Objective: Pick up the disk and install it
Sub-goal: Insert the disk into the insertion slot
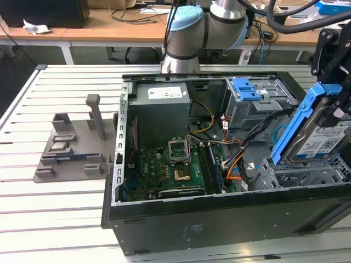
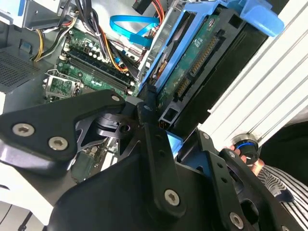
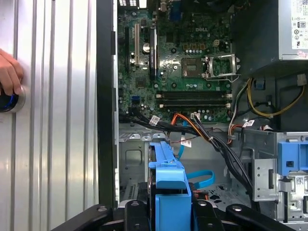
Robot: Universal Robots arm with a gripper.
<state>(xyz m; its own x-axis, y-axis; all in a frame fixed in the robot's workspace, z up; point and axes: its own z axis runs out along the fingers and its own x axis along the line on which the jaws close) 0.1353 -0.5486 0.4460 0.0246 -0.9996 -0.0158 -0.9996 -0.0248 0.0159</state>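
Note:
The disk [image 1: 321, 139], a silver drive with a white-and-blue label in a blue plastic frame, hangs tilted at the exterior view's right. It sits just above the grey metal drive cage [image 1: 296, 174] in the near right corner of the open computer case [image 1: 181, 230]. My black gripper [image 1: 333, 109] comes down from above and is shut on the disk's upper end. In the second wrist view the disk's green circuit side [image 2: 192, 62] runs away from the gripper [image 2: 166, 130]. In the first wrist view the blue frame [image 3: 168, 175] sticks out from the gripper [image 3: 168, 214] over the cage floor [image 3: 137, 159].
Inside the case lie the green motherboard [image 1: 170, 170], a big grey power-supply box [image 1: 162, 107], a blue latch piece [image 1: 245, 87] on the upper bay and orange and black cables [image 1: 241, 159]. A grey fixture [image 1: 71, 148] stands on the slatted table. A person's hand [image 3: 9, 72] rests on a button.

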